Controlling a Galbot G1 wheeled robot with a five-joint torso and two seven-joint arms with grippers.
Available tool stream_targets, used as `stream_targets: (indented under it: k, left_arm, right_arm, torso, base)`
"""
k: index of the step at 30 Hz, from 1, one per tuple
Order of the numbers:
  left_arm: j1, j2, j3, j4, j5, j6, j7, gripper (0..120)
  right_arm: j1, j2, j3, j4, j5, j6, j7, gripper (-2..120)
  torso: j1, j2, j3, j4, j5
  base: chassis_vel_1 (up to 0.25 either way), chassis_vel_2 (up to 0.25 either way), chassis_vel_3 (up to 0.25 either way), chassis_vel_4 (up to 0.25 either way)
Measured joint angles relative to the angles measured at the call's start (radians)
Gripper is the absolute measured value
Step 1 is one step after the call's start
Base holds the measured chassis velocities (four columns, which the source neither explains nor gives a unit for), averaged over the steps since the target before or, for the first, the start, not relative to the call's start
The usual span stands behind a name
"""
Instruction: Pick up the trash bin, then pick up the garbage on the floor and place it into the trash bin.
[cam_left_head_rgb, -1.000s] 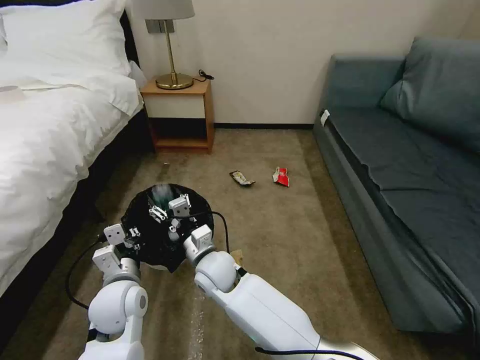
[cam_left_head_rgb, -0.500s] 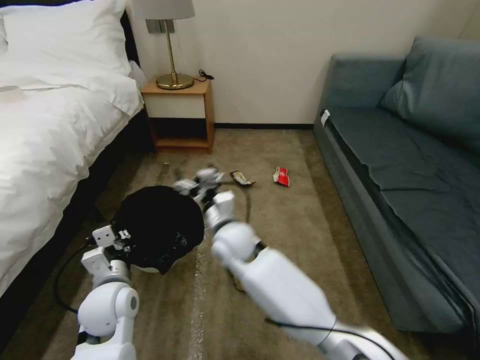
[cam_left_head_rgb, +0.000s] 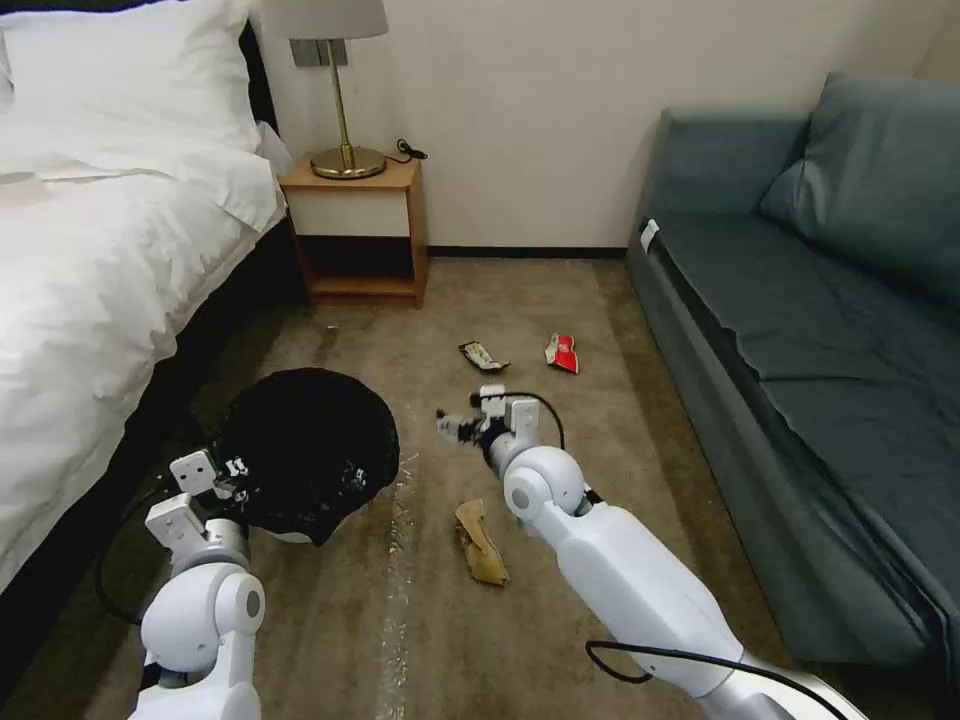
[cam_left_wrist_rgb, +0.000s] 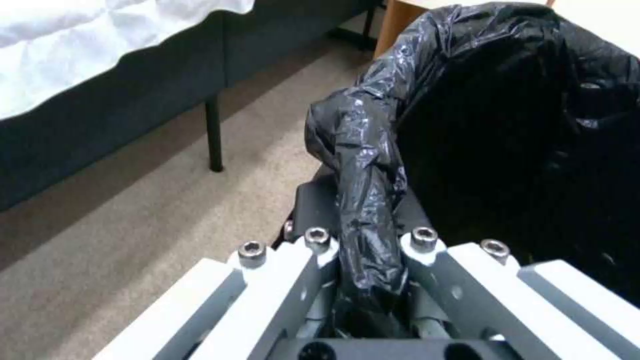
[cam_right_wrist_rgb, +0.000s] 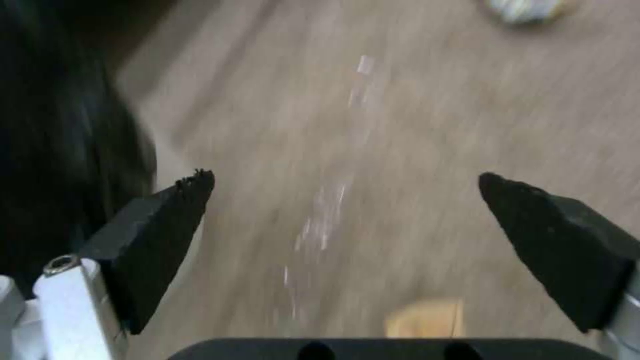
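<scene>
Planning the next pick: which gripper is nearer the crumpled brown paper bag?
Right. The right gripper hangs open just beyond the crumpled brown paper bag; the left gripper is across the pale streak, clamped on the trash bin rim.

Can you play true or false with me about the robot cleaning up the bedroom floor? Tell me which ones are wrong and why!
1. The left gripper is pinching the black bag at the trash bin's rim. True.
2. The right gripper is carrying the red snack wrapper. False: its fingers are wide open with nothing between them, and the wrapper lies on the floor near the sofa.
3. A crumpled brown paper bag lies on the carpet beside the right arm. True.
4. The dark-and-yellow wrapper is inside the bin. False: it lies on the floor, next to the red wrapper.
5. The lamp stands on the bed. False: it stands on the wooden nightstand.
</scene>
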Motion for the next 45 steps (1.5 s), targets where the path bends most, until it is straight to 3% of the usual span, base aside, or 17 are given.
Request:
stream_targets:
  k: [8,24,42,45]
  left_arm:
    - [0.008,-0.004,-0.007,-0.01,-0.002,-0.001,0.0,4]
    - [0.026,-0.017,0.009,-0.03,-0.011,-0.001,-0.009,4]
    - [0.053,-0.015,-0.014,-0.038,-0.015,-0.01,-0.007,4]
    - [0.052,-0.015,-0.013,-0.041,-0.015,-0.01,-0.007,4]
  right_arm:
    - [-0.041,0.0,-0.046,-0.083,-0.068,-0.075,-0.093,100]
    - [-0.065,0.015,-0.035,-0.289,-0.304,-0.058,-0.316,100]
    - [-0.001,0.049,-0.012,-0.551,-0.42,0.091,-0.424,100]
    - [0.001,0.061,-0.006,-0.587,-0.433,0.129,-0.43,93]
  torso:
    - [0.0,0.0,0.0,0.0,0.0001]
    - [0.0,0.0,0.0,0.0,0.0]
    - [0.0,0.0,0.0,0.0,0.0]
    - [0.0,0.0,0.0,0.0,0.0]
  base:
    - [0.0,0.0,0.0,0.0]
    - [0.0,0.0,0.0,0.0]
    - [0.0,0.0,0.0,0.0]
    - [0.0,0.0,0.0,0.0]
